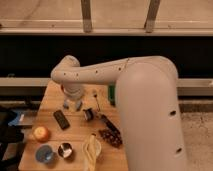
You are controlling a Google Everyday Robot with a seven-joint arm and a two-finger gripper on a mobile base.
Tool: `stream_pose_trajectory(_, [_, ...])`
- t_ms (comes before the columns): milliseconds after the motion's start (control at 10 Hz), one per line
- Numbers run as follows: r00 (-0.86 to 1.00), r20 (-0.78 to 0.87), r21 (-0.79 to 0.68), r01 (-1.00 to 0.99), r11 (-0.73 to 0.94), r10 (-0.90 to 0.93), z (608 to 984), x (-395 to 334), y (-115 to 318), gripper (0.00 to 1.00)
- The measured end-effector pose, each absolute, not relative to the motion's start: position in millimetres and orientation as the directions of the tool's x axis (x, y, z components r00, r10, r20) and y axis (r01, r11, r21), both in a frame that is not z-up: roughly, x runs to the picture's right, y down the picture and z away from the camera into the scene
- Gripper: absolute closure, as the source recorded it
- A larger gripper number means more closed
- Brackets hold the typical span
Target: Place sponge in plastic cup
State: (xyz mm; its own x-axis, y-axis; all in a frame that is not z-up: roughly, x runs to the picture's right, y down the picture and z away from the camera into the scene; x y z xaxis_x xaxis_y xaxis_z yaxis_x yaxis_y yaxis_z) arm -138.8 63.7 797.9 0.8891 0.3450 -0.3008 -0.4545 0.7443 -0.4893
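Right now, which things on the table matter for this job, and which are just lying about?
For the job: blue cup, at the near edge; end effector, open, well above the table at the far side; sponge, not clearly seen, perhaps beneath it.
Lying about: black bar, orange, silver cup, small dark can.

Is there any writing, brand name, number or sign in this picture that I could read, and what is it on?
No text can be read anywhere.
Dark packets on the wooden table: any print is too blurred to read.
White robot arm and its gripper, open, well above the table just beyond the black flat rectangular bar: no marking visible.
Light-blue plastic cup and shiny silver metal cup: no label visible.
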Motion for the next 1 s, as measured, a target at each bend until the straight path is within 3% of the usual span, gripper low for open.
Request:
stream_pose_trajectory(600, [0.936,-0.262,-0.521,-0.341,0.783,0.234,832.0,-168.1,44.3,0.20])
stream_pose_trajectory(1000, [0.949,-0.252,-0.558,-0.300,0.774,0.187,853.7,-185.9,57.3,0.20])
